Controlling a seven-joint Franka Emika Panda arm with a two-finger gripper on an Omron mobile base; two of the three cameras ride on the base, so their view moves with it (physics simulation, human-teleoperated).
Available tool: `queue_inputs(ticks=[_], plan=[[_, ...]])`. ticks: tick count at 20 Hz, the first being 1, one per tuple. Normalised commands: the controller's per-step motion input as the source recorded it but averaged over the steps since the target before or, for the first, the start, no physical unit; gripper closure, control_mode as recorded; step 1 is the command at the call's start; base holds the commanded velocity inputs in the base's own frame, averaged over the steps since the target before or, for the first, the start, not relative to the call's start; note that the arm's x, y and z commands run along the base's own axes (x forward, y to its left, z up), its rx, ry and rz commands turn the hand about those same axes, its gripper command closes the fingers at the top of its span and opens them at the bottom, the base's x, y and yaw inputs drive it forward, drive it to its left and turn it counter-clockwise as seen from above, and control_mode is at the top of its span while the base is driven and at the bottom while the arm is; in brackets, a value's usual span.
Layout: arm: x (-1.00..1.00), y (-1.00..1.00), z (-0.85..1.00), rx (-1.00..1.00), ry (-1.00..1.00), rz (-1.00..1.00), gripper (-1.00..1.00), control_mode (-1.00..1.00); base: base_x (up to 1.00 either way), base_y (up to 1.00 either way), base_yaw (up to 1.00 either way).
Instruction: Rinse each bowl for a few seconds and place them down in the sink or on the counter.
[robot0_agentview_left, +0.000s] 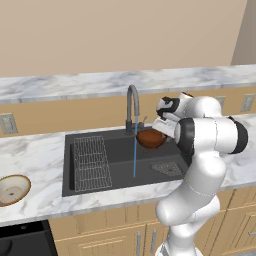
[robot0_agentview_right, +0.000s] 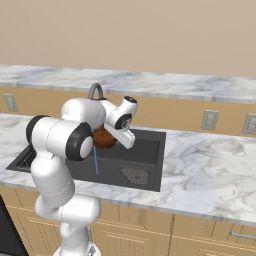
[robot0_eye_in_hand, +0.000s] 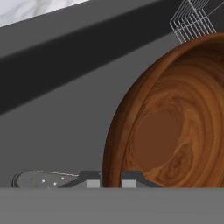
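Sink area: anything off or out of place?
Nothing spilled or damaged. The reddish-brown bowl hangs tilted in the shut tool over the sink, but the water stream falls just beside it, apparently missing the bowl. The tan bowl sits upright on the counter.

No readable text, label, brand, number or sign is shown on any surface in the three views of this kitchen.

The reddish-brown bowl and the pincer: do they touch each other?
Touching. In the hand view the pincer is shut on the rim of the reddish-brown bowl, one fingertip on each side of the wall.
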Motion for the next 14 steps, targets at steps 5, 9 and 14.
queue_inputs(ticks=[5, 9, 14], plan=[[-0.01, -0.40, 0.01, -0.05, 0.00, 0.00, 1.00, -1.00, 0.00, 0.00, 0.00], [0.00, -0.32, 0.19, -0.03, 0.00, 0.00, 1.00, -1.00, 0.00, 0.00, 0.00], [0.00, -0.31, 0.23, -0.03, 0.00, -0.01, 1.00, -1.00, 0.00, 0.00, 0.00]])
